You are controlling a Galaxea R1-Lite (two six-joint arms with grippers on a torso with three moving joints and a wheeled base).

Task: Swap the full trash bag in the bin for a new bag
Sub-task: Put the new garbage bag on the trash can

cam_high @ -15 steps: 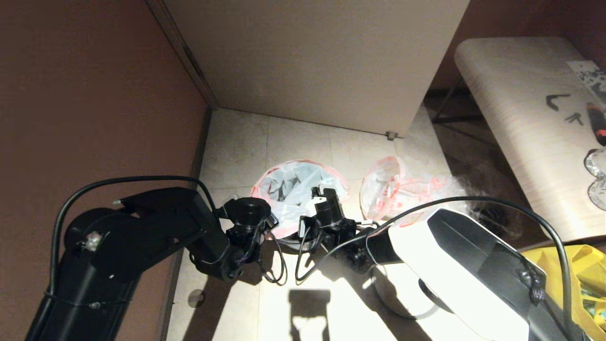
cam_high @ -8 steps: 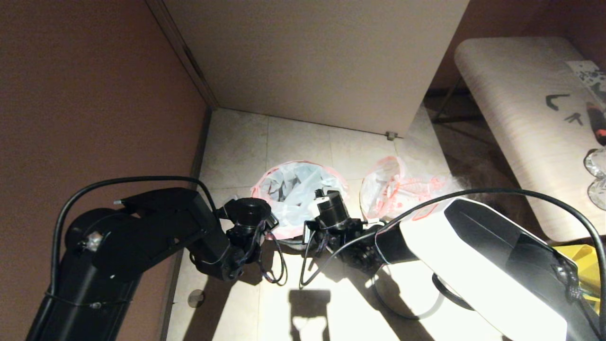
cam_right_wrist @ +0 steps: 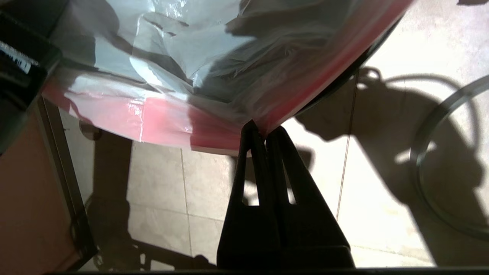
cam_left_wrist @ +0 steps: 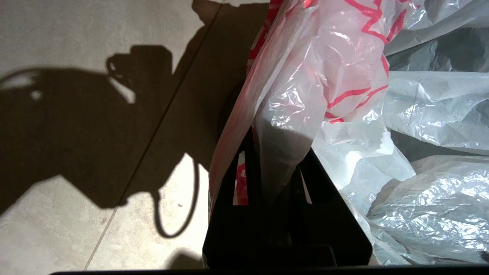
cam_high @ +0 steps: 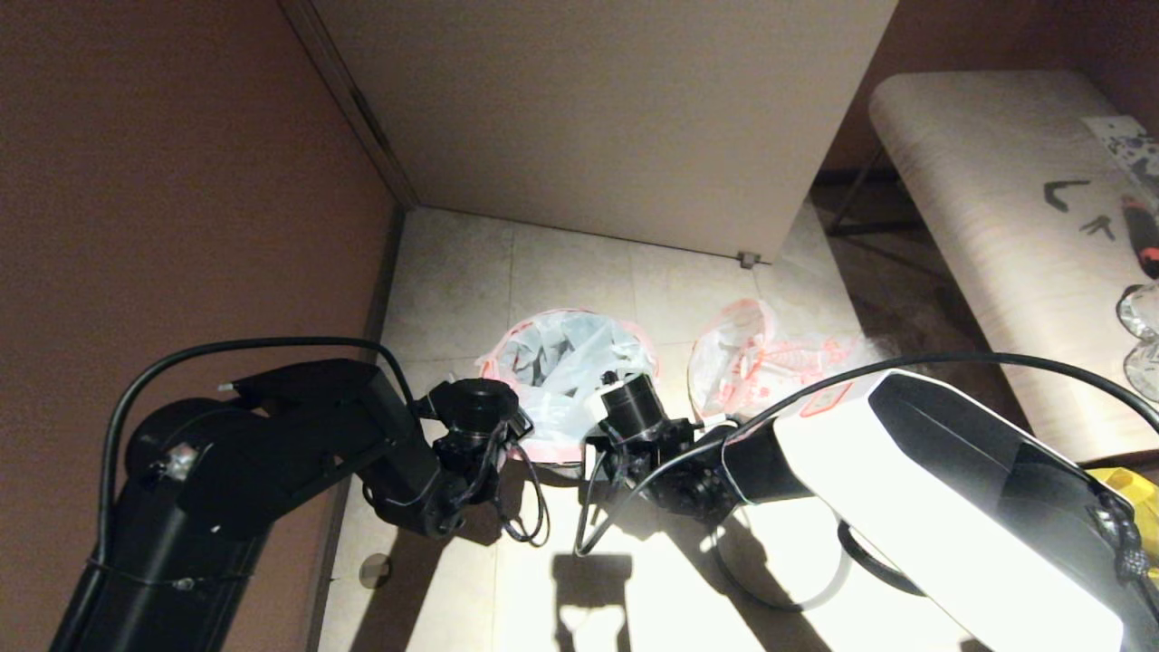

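Plastic of the new bag (cam_right_wrist: 183, 76) is pinched at its pinkish-red edge between the closed fingers of the right gripper (cam_right_wrist: 263, 131), at the near right part of the bag's mouth. The left gripper (cam_left_wrist: 275, 152) is likewise closed on the bag, a fold of film with red markings being clamped between its fingers at the near left part of the mouth. In the head view both grippers are seen at the near side of the bag (cam_high: 570, 358), the left gripper (cam_high: 507, 426) on the left and the right gripper (cam_high: 608, 388) on the right, with the mouth stretched between them and turned upward. The bag is draped over the bin (cam_high: 554, 464), of which only a dark sliver is seen below the film on the near side. The bag's opening is roughly round, so no clear long axis can be told.

The full trash bag (cam_high: 770, 358) is laid on the tiled floor (cam_high: 561, 263) just to the right of the bin, lumpy, with red print showing through, its long axis running left to right. A thin grey hoop (cam_right_wrist: 439, 160) is lying on the floor to the near right, apart from the bin. A pale bench (cam_high: 996, 199) is seen at the far right.
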